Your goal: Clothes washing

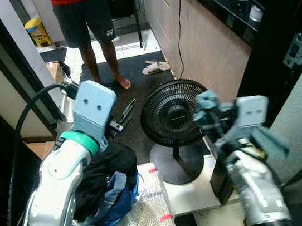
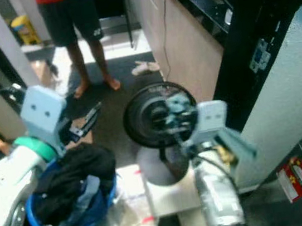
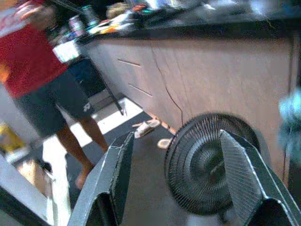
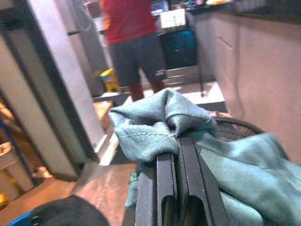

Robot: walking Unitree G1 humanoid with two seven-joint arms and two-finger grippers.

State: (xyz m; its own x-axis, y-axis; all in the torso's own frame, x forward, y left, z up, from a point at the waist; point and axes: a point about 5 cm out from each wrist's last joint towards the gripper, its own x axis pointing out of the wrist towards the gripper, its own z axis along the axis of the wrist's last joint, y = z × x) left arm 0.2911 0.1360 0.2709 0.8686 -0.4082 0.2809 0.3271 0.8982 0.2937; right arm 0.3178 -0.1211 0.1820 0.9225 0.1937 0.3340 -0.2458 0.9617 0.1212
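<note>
Two grippers up, one loaded. Left to right:

- Blue basket (image 1: pixel 127 203) sits on a bubble-wrapped box (image 1: pixel 149 217), low on the robot's left. Heap of dark clothes (image 1: pixel 101 179) in it, with a lighter blue-grey piece showing in the heap. Left arm (image 1: pixel 55 188) overlaps the basket's near rim.
- Left gripper (image 1: pixel 124 115) held above and beyond the basket, fingers spread wide, nothing between them. Left wrist view looks straight through the gap at the fan.
- Person in red top and dark shorts (image 1: pixel 82 16) stands barefoot on the floor past the left gripper, slippers (image 1: pixel 155 66) near the cabinet front.
- Black floor fan (image 1: pixel 173 112) dead ahead on a round base, between the two arms.
- Right gripper (image 4: pixel 181 155) clamped tight on a teal cloth (image 4: pixel 155 125); fabric bunches above the fingertips and hangs off to the side. So one garment is out of the basket, held up just beside the fan head in the head views.
- Counter and cabinets run along the right; grey panel at far right could be the washer, can't confirm.

Risks as I read it:
- Hanging cloth is close to the fan grille; a swing could snag it or tip the fan.
- Grip is on a bunched fold, so it may slip out mid-carry.
- Tight floor, person within arm sweep; any turn toward the left needs clearance.
- Left arm brushing the basket could drag it off the box edge.
</note>
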